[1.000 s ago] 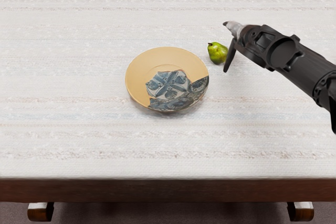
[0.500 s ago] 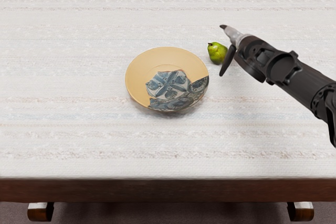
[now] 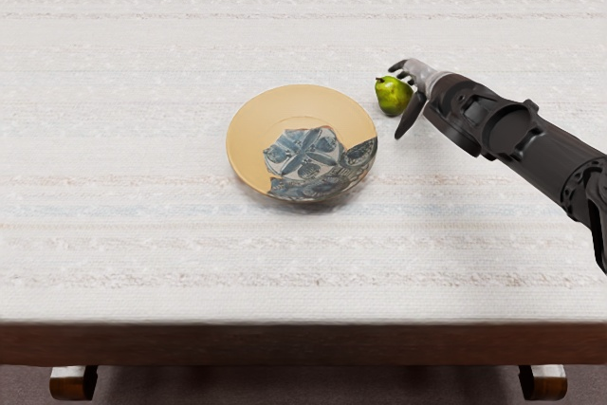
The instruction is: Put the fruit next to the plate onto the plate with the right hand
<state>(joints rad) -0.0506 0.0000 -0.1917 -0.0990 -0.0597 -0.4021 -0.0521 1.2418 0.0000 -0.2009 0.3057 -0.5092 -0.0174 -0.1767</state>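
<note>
Right hand [image 3: 418,92] at the pear [image 3: 391,95], open, nothing held yet.

The pear sits on the table [image 3: 142,234] just beside the plate [image 3: 248,130], off its far-right rim and not touching it. My fingers [image 3: 402,67] are spread over its top right. What looks like the thumb hangs down on its near right side. Can't tell if anything touches the skin. Handling guess: small, light, rigid, with smooth rounded skin, so it may roll or squirt out of a lopsided pinch. Best hold is across the wide lower body, thumb against fingers, not the narrow stem end. Hard to read: the fruit's right flank is behind my hand, individual fingers blur together, and the stem barely shows. Left arm is out of frame.
</note>
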